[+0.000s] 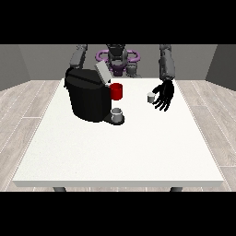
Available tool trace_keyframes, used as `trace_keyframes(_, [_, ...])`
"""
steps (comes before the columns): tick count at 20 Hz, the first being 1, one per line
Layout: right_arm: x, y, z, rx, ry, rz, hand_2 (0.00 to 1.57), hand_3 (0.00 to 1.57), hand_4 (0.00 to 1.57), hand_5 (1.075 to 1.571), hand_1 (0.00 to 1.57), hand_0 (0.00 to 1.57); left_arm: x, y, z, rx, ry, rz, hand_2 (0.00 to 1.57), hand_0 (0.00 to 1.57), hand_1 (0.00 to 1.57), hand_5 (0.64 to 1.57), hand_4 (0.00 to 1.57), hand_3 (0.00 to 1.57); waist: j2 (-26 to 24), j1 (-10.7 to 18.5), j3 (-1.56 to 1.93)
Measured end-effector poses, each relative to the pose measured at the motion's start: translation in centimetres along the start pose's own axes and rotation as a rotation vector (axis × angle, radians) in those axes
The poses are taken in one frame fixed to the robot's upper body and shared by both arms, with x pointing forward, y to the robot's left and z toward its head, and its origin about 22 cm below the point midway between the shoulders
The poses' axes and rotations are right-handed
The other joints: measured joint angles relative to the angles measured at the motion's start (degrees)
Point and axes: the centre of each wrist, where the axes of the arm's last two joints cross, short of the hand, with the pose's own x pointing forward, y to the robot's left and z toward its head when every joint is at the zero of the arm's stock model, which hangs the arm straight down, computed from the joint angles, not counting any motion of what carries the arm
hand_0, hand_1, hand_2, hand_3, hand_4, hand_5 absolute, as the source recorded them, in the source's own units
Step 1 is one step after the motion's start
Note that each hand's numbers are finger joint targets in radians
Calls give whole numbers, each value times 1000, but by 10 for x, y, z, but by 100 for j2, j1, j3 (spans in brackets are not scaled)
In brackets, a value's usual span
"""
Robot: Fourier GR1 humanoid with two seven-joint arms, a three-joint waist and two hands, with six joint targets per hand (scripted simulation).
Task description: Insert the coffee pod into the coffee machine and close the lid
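Front view puts my hand at the view's right (pixel 164 96) low over the large white table (pixel 120 152), fingers hanging relaxed and spread, holding nothing. Just beside it, toward the table's middle, stands the small grey coffee pod (pixel 150 97), upright on the surface. I judge the hand is placed there to close round the pod from the side; whether a finger already touches it I cannot tell.

Well apart from the pod, at the view's left, sits the bulky black coffee machine (pixel 87 99). Its pale grey lid (pixel 102 72) is tilted up, which leaves the top open for the pod to go in. A red cylinder-shaped part (pixel 117 91) shows at the machine's front, and a small grey cup (pixel 117 114) stands on the machine's base below it, placed to catch the coffee.

My other hand is hidden behind the machine, so I cannot speak for it. Neither step of the task is done: the pod is out on the table, the lid up.
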Motion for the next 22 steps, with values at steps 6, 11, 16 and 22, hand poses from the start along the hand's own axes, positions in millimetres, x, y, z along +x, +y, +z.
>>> trace_keyframes(6, [-6,-1,3,-6,17,0,0,0,365,1571,0,0,4,-14,-1,-20,-25,-32,1324,1324,1324,1571,57,1151,-132,4,1])
trace_keyframes(11, [-14,-4,5,-20,29,-2,0,0,409,1571,0,0,11,-21,-5,-30,-45,-45,1262,1151,1151,1571,323,1182,-178,67,-14])
trace_keyframes(16, [-18,-16,7,-34,50,-12,0,0,341,1571,0,0,13,-33,-6,-39,-82,-39,1523,1557,1557,1571,706,1427,-302,104,-33])
trace_keyframes(22, [-30,-25,12,-55,75,-18,0,0,284,1571,0,0,28,-44,-12,-55,-160,3,1400,1400,1400,1571,625,1307,-436,205,-61])
